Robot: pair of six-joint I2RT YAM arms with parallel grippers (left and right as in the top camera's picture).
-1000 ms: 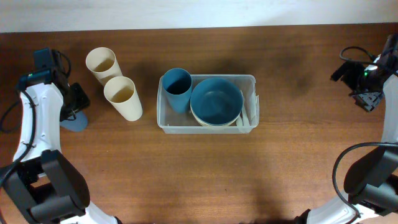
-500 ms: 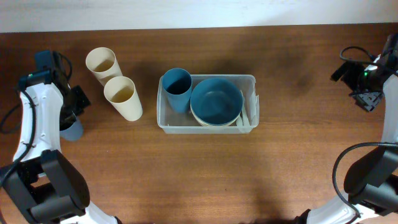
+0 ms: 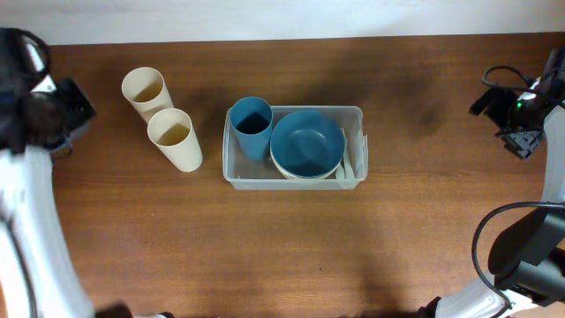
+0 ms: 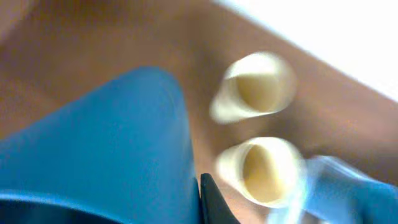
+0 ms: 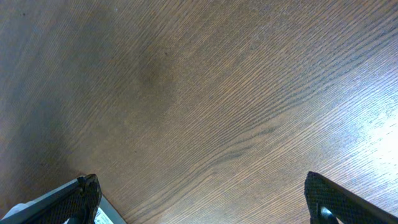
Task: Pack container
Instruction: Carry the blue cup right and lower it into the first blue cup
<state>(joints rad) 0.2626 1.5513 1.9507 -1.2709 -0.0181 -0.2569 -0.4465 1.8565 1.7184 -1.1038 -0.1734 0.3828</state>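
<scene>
Far cream cup (image 3: pixel 144 91): upright, mouth up
Near cream cup (image 3: pixel 175 139): upright — just beside the far one
Blue cup (image 4: pixel 106 149): blurred, very close to the camera
Bench (image 3: pixel 265 252): brown wood — grain visible

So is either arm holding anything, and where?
Left end effector holds a blue plastic cup; blur hides which part. Right end effector holds nothing.

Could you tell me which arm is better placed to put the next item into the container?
Left. The left gripper is shut on a blue cup, ready to carry it to the container. The right gripper hangs open and empty over the table.
</scene>
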